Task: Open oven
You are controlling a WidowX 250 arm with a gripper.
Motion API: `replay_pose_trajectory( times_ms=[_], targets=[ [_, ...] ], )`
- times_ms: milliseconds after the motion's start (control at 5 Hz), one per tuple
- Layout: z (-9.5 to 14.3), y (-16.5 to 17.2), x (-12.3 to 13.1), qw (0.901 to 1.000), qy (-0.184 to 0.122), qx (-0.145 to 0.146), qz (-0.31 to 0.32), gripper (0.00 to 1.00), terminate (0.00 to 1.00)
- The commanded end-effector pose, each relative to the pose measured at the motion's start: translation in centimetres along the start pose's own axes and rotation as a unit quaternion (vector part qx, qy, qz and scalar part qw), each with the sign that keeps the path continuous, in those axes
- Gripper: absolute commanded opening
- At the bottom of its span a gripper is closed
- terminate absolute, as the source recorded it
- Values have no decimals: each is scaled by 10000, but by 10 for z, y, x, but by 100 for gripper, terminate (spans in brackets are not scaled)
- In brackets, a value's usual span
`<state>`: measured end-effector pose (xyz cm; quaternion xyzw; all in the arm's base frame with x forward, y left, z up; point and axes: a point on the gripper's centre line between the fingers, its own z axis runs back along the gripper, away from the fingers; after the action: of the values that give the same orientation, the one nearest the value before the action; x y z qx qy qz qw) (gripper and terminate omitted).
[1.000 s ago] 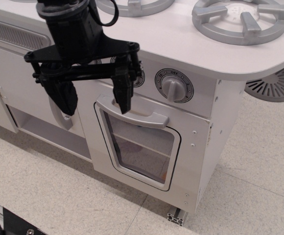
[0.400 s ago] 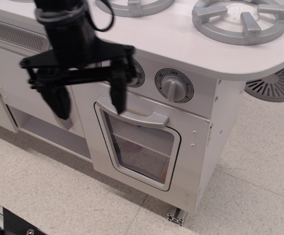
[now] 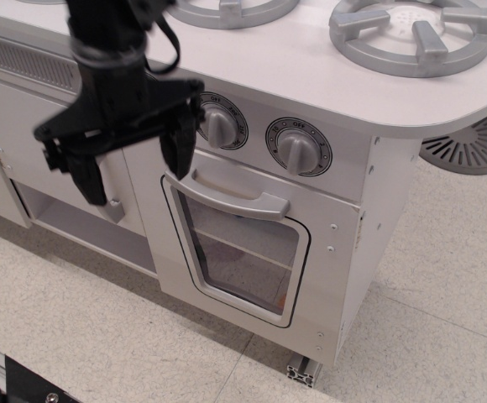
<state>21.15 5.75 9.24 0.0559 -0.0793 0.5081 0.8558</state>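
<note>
The oven [image 3: 248,252] is the light-grey compartment of the toy kitchen, with a rounded clear window and a wide silver bar handle [image 3: 235,197], below the dials [image 3: 298,151]. Its door looks shut. My black gripper [image 3: 132,166] hangs in front of the kitchen, up and left of the handle. It is open and empty. Its right finger [image 3: 176,151] sits just above the handle's left end, apart from it. Its left finger [image 3: 86,175] is over the cabinet to the left.
Two round grey burners [image 3: 416,34] sit on the countertop [image 3: 311,80]. A plain cabinet door and an open shelf [image 3: 84,227] lie left of the oven. A grey vent disc [image 3: 474,147] lies on the speckled floor at right. A metal frame foot [image 3: 304,372] sticks out below.
My gripper has moved left and down, off the handle's left end, uncovering the second dial. Its fingers stay open. The oven door has not moved.
</note>
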Motion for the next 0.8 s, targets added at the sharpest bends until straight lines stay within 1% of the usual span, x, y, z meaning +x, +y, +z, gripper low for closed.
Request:
replay_pose_trajectory(
  times_ms=[0, 200, 400, 600],
  targets=[
    [-32, -9, 38, 9946, -93, 244, 1004, 100, 0],
    [-49, -6, 50, 9933, -34, -281, 1124, 100, 0],
    [-56, -5, 54, 9899, 246, -629, 1249, 100, 0],
    [-78, -10, 54, 9809, 301, -1011, 1633, 100, 0]
  ],
)
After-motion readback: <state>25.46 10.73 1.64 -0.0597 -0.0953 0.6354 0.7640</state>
